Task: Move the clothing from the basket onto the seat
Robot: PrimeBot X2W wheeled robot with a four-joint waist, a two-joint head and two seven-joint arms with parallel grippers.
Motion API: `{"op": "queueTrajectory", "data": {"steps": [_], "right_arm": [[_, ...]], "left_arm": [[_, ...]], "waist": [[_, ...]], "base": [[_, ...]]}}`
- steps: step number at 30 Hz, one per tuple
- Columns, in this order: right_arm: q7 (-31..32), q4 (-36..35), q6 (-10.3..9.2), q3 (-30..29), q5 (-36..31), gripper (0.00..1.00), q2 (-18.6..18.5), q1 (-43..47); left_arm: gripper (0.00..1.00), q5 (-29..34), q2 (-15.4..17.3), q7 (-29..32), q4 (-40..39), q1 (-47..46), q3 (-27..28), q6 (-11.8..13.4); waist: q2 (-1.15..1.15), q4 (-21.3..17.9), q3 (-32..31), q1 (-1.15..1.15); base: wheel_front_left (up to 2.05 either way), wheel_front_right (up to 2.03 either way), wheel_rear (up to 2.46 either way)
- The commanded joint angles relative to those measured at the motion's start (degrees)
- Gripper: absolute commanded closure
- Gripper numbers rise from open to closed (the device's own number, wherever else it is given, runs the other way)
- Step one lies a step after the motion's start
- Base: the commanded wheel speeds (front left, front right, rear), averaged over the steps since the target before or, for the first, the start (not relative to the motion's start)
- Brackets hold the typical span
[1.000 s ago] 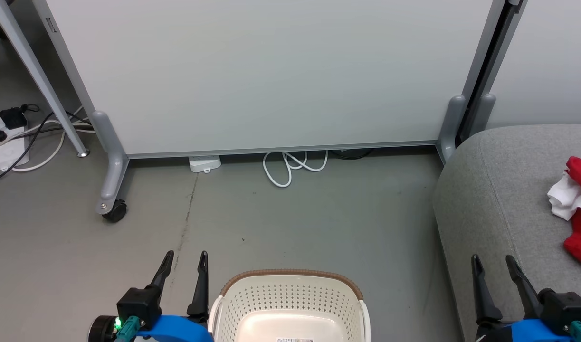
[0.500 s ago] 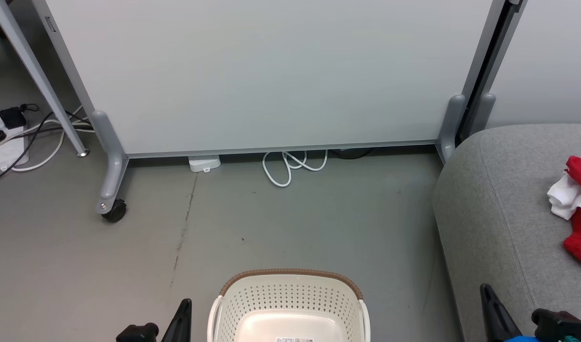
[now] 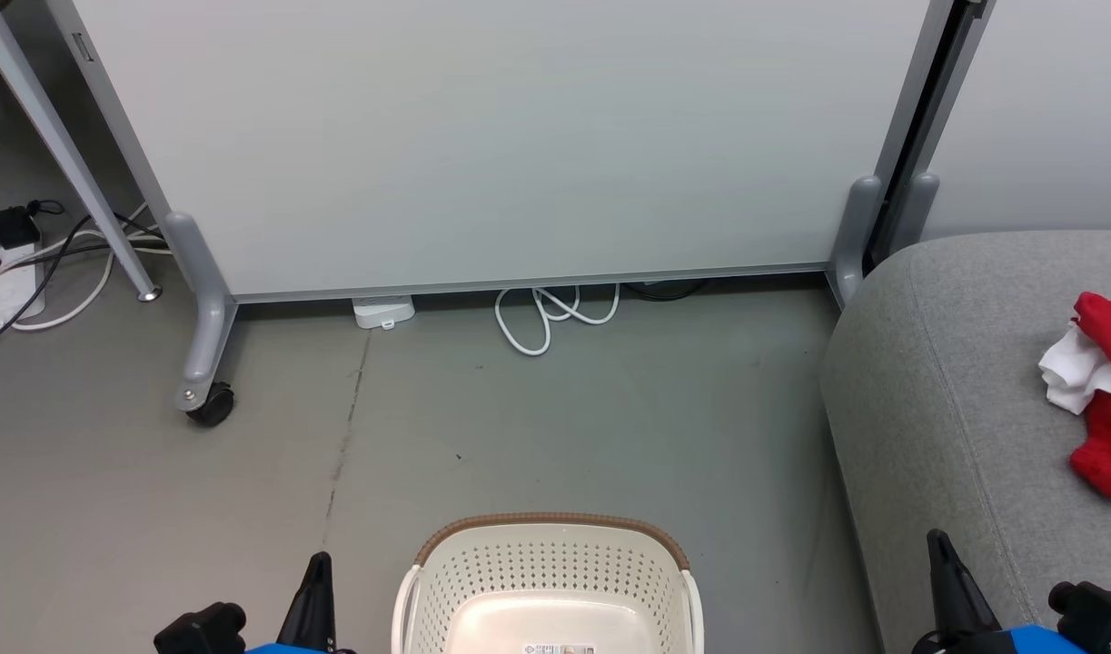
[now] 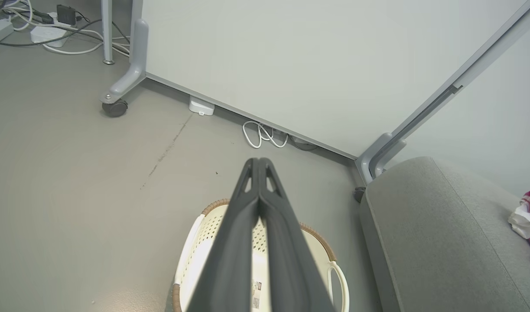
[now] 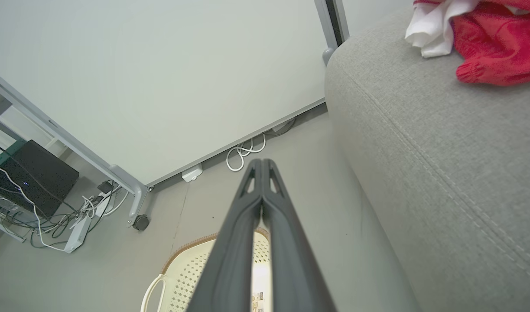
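Observation:
The cream basket (image 3: 555, 563) stands on the floor at the bottom centre, its bare inside showing a label. The red clothing (image 3: 1105, 445) and a small white piece (image 3: 1073, 368) lie on the grey seat (image 3: 955, 381) at the right edge, and also show in the right wrist view as clothing (image 5: 494, 47) on the seat (image 5: 442, 143). My left gripper (image 3: 317, 559) is low beside the basket's left side; its fingers (image 4: 257, 161) are pressed together, holding nothing. My right gripper (image 3: 937, 538) is low in front of the seat, fingers (image 5: 259, 161) likewise shut and holding nothing.
A pale partition panel (image 3: 500, 136) on grey castor feet (image 3: 205, 400) stands behind the open grey floor. A coiled white cable (image 3: 546, 318) and a white adapter (image 3: 384, 312) lie at its base. A power strip with cables (image 3: 10, 272) sits far left.
Both grippers have dropped toward the bottom edge of the head view, and their fingers, apart a second ago, now meet. The camera has shifted slightly.

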Motion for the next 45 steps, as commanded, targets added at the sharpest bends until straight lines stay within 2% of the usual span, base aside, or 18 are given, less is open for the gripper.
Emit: {"op": "queueTrajectory", "data": {"steps": [1,25,45], "right_arm": [[0.44,-1.17,0.00,-0.03,2.64,1.00,-0.33,-2.05],[4.71,-2.73,0.01,-0.01,21.86,1.00,-0.53,-4.21],[7.68,-3.82,0.02,0.00,35.27,1.00,-0.66,-5.75]], "left_arm": [[1.00,-2.49,0.00,0.53,-1.42,-2.17,0.56,-0.19],[1.00,-21.46,0.00,5.43,-5.16,-3.90,3.93,-0.39],[1.00,-34.67,-0.01,8.85,-7.75,-5.11,6.31,-0.51]], "waist": [[0.00,-0.07,0.03,0.00],[0.00,-1.16,0.38,0.00],[0.00,-2.10,0.69,0.00]], "base": [[0.00,0.00,0.00],[0.00,0.00,0.00],[0.00,0.00,0.00]]}}
